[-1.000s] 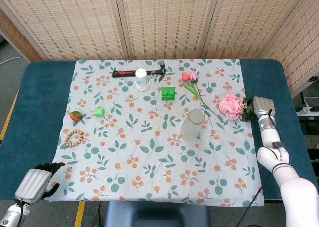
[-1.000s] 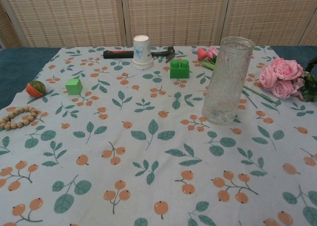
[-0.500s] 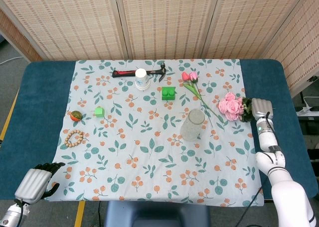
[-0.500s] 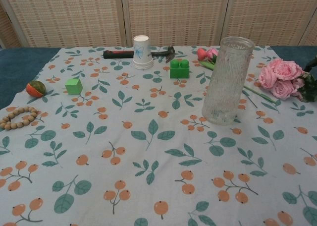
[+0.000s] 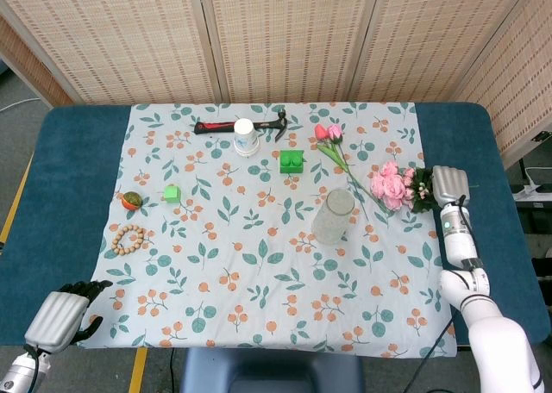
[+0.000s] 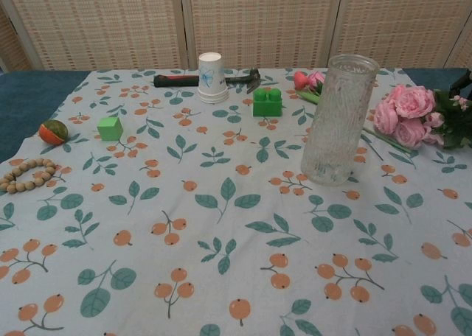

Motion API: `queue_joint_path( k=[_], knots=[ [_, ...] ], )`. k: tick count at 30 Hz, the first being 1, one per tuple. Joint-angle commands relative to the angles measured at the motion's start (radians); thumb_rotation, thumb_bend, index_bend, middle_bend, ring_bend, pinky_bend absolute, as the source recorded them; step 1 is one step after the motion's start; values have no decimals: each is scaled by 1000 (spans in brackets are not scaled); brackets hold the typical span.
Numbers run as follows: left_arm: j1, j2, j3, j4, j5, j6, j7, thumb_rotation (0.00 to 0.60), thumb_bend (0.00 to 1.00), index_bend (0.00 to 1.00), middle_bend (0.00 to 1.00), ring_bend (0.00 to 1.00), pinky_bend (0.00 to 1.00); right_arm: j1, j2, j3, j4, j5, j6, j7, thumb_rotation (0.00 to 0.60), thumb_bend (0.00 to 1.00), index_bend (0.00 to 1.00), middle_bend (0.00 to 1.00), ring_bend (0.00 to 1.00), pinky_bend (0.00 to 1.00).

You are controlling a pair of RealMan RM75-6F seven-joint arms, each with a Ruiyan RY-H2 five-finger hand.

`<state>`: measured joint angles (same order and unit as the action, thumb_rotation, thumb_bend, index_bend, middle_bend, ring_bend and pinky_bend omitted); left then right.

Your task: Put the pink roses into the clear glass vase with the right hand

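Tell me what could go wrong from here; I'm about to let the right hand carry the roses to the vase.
The right hand sits at the leafy end of the pink roses, so whether it holds them firmly cannot be told; they could slip. The clear glass vase is tall and narrow, and a sideways nudge might tip it. The tulip stem lies between bouquet and vase and could get dragged.

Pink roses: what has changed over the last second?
The pink roses have shifted toward the clear glass vase and tipped, showing more leaves, with the right hand at their leafy end; whether it grips them is unclear. The vase, tulips and left hand have not moved.
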<state>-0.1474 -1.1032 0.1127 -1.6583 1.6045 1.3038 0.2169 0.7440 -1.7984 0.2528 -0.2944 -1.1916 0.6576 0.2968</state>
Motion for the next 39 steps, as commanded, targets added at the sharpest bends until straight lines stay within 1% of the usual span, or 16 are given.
queue_joint_path(
  k=[1,4,7,8,10,13,15,17,22,25,27,30,33,35,37,39],
  knots=[
    [1,2,0,-1,3,4,-4,600,334,229,315,317,425,-46,98,17,-183,-30,153,92,600,567,838,1000,1000,1000],
    [2,3,1,-3,8,9,-7,600,334,229,315,317,425,-98,204,32,-398,-42,272,99,600,580,838,1000,1000,1000],
    [1,4,1,-5,16,13,-11,600,333,229,316,317,425,-170,368,50,-728,-37,366,44,600,594,838,1000,1000,1000],
    [1,4,2,-5,18,14,-12,600,333,229,316,317,424,-186,408,54,-806,-31,384,16,600,599,838,1000,1000,1000],
    [1,3,3,-5,22,15,-14,600,334,229,316,317,424,-215,482,62,-952,-11,412,-46,600,602,838,1000,1000,1000],
    [0,2,3,-5,26,16,-17,600,335,229,316,317,424,-243,556,68,-1096,19,418,-82,600,605,838,1000,1000,1000],
    [0,2,3,-4,25,15,-19,600,335,229,315,317,425,-258,585,71,-1151,26,432,-92,600,611,838,1000,1000,1000],
    [-1,2,2,-2,22,13,-21,600,334,229,315,317,424,-274,598,76,-1190,28,479,-128,600,615,838,1000,1000,1000],
    [-1,3,2,-2,22,14,-24,600,334,229,316,317,424,-304,577,101,-1253,19,644,-242,600,621,838,1000,1000,1000],
    [0,4,3,-3,26,17,-26,600,335,229,316,317,424,-311,569,106,-1283,-1,704,-290,600,622,838,1000,1000,1000],
    [0,4,3,-3,26,17,-27,600,335,229,316,317,424,-313,570,108,-1311,-18,720,-288,600,622,838,1000,1000,1000],
    [0,4,4,-4,29,17,-26,600,334,229,316,317,425,-312,576,116,-1355,-41,717,-225,600,622,838,1000,1000,1000],
    [0,5,5,-5,32,19,-26,600,335,229,316,317,425,-307,597,130,-1424,-55,664,-57,600,624,838,1000,1000,1000],
    [0,5,5,-5,32,20,-28,600,334,229,316,317,424,-302,619,138,-1458,-61,623,30,600,637,838,1000,1000,1000],
    [0,6,4,-4,30,20,-31,600,334,229,316,317,425,-296,629,150,-1477,-77,612,88,600,645,838,1000,1000,1000],
    [0,6,3,-3,28,18,-34,600,334,229,316,317,425,-291,625,160,-1489,-84,617,117,600,647,838,1000,1000,1000]
  ],
)
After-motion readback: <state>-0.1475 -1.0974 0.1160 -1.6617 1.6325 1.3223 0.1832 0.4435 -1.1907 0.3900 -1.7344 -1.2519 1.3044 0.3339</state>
